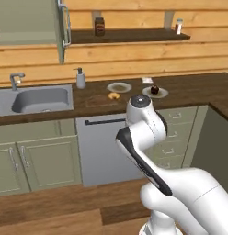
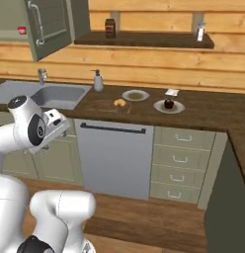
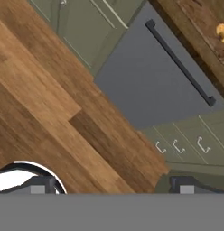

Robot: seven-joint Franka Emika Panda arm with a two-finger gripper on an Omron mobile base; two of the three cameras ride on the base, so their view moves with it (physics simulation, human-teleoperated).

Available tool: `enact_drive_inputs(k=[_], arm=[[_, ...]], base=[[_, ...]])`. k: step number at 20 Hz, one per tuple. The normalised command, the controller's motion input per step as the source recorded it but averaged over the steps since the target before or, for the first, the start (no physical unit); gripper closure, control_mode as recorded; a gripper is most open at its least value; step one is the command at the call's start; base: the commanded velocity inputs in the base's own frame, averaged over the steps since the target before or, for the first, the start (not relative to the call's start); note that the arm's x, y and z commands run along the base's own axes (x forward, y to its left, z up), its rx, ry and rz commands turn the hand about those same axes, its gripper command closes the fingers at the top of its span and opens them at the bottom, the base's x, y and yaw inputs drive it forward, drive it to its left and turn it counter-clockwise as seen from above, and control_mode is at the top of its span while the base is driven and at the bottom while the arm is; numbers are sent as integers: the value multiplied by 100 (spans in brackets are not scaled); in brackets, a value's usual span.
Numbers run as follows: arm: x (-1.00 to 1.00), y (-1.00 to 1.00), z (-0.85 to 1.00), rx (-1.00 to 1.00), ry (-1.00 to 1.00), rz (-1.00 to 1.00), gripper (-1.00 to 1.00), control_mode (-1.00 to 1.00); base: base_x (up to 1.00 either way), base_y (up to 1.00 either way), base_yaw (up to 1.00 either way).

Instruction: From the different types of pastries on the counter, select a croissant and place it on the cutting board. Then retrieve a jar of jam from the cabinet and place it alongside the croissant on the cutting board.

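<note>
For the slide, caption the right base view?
Croissant on cutting board; cupcake plated beside it; arm folded low.

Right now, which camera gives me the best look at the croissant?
The right base view: the croissant lies whole on the cutting board. The left base view shows it smaller; the hand view catches just an orange edge at its border.

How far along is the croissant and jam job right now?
Done: the croissant already lies on the cutting board. In hand: nothing; the gripper is open and empty, pointing at the floor and dishwasher. Left: fetch the jar of jam from the open cabinet and set it beside the croissant.
</note>
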Motion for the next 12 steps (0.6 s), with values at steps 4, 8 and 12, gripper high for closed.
enact_drive_inputs(k=[4, 8, 12], arm=[[0, 0, 0, 0, 0, 0, -100, 100], [0, 0, 0, 0, 0, 0, -100, 100], [0, 0, 0, 0, 0, 0, -100, 100]], base=[[-6, 100, 0], [6, 100, 0], [35, 98, 0]])
